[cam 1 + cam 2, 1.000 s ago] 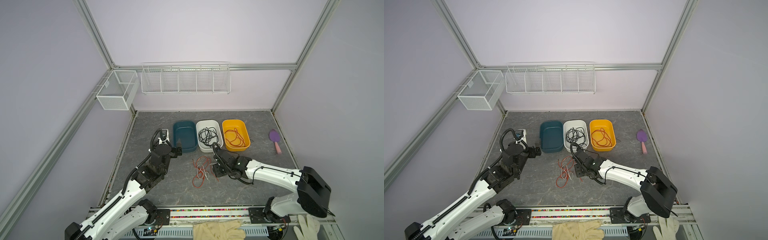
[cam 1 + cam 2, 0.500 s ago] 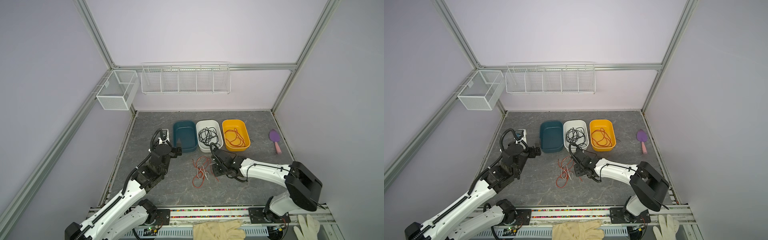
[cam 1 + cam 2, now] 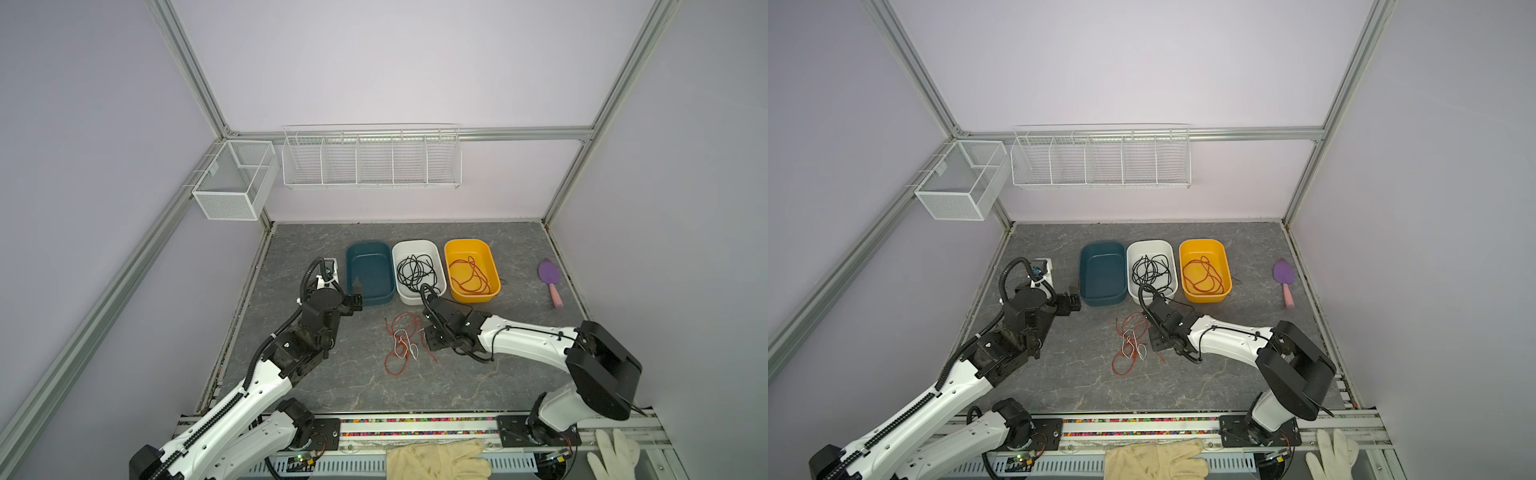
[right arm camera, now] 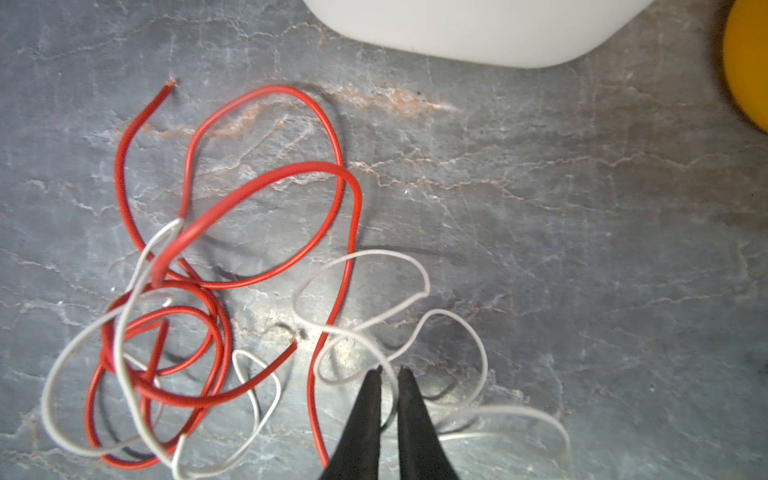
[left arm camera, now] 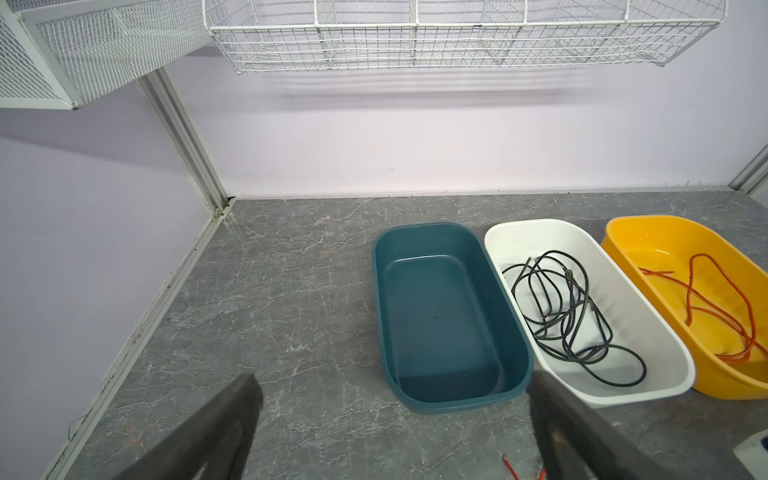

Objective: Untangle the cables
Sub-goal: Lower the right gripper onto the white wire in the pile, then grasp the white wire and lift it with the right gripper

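A tangle of cables lies on the grey tabletop in both top views [image 3: 401, 343] [image 3: 1129, 345]: a red cable [image 4: 272, 88] looped through a white cable [image 4: 376, 252]. My right gripper [image 4: 389, 372] is down at the tangle's right edge [image 3: 422, 332], its black fingers pinched together with a strand of the white cable between them. My left gripper [image 3: 357, 295] [image 5: 392, 380] hovers open and empty at the near left corner of the teal bin [image 5: 415, 399]. A black cable [image 3: 415, 270] lies coiled in the white bin [image 3: 415, 243], an orange cable [image 3: 469, 276] in the yellow bin [image 3: 469, 241].
The three bins stand side by side behind the tangle. A purple brush with a pink handle [image 3: 549, 276] lies at the right. White wire baskets [image 3: 370, 156] hang on the back wall. Gloves [image 3: 436, 459] rest on the front rail.
The right gripper's jaws have closed from part-open onto the white strand, and its arm has edged a little left. The left arm has not moved.
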`<state>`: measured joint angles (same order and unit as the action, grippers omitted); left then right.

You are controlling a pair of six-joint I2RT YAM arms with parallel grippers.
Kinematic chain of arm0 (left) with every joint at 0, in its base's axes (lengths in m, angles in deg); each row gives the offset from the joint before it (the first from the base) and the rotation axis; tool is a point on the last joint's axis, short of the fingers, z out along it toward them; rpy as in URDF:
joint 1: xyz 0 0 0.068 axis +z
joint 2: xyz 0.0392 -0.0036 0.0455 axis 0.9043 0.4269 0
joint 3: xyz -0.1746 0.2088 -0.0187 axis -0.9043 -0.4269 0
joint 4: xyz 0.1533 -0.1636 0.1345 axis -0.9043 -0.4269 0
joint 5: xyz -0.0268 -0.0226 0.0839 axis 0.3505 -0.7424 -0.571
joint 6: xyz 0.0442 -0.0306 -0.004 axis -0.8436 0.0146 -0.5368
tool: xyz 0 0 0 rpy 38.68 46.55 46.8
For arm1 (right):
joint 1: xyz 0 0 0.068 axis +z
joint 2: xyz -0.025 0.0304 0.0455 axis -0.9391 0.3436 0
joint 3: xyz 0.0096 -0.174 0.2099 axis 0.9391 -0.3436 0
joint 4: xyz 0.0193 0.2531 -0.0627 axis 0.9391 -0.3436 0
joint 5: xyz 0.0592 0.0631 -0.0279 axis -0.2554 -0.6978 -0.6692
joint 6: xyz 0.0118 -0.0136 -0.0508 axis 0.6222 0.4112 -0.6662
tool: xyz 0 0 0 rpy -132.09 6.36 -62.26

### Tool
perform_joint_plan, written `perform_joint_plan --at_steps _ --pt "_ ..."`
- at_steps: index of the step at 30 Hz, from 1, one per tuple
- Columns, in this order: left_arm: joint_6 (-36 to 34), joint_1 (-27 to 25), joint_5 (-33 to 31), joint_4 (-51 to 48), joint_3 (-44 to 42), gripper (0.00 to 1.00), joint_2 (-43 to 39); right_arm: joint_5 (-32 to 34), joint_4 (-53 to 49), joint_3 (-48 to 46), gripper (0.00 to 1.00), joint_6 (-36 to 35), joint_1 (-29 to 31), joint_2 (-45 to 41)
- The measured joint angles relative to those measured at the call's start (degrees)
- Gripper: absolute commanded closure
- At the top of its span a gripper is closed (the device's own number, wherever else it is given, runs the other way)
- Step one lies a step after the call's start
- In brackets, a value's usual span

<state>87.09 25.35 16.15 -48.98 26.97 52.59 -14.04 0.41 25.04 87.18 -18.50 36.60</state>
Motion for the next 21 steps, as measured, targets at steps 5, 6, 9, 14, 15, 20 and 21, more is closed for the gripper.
perform_joint_plan --at_steps 5,6,9,14,15,20,21 --pt "-0.24 0.0 -0.09 -0.02 0.0 0.0 0.0 0.37 -0.04 -0.33 0.94 -0.39 -0.09 -1.22" --pt "-0.33 0.0 -0.13 0.0 0.0 0.0 0.0 0.37 -0.04 -0.37 0.94 -0.42 -0.11 -1.38" --pt "-0.35 0.0 -0.2 0.0 0.0 0.0 -0.02 0.37 -0.42 -0.44 0.94 -0.46 -0.26 -2.86" --pt "-0.39 0.0 -0.2 -0.02 0.0 0.0 -0.07 0.39 -2.03 -0.44 0.94 -0.83 -0.31 -9.25" --pt "-0.39 0.0 -0.22 -0.02 0.0 0.0 -0.15 0.37 -2.54 -0.35 0.94 -0.92 -0.31 -10.38" --pt "-0.72 0.0 -0.92 0.0 0.0 0.0 -1.64 0.35 -6.12 2.43 0.94 -2.1 -0.31 -14.82" --pt "-0.76 0.0 -1.18 -0.02 0.0 0.0 -1.9 0.33 -6.82 3.37 0.94 -2.4 -0.31 -15.56"
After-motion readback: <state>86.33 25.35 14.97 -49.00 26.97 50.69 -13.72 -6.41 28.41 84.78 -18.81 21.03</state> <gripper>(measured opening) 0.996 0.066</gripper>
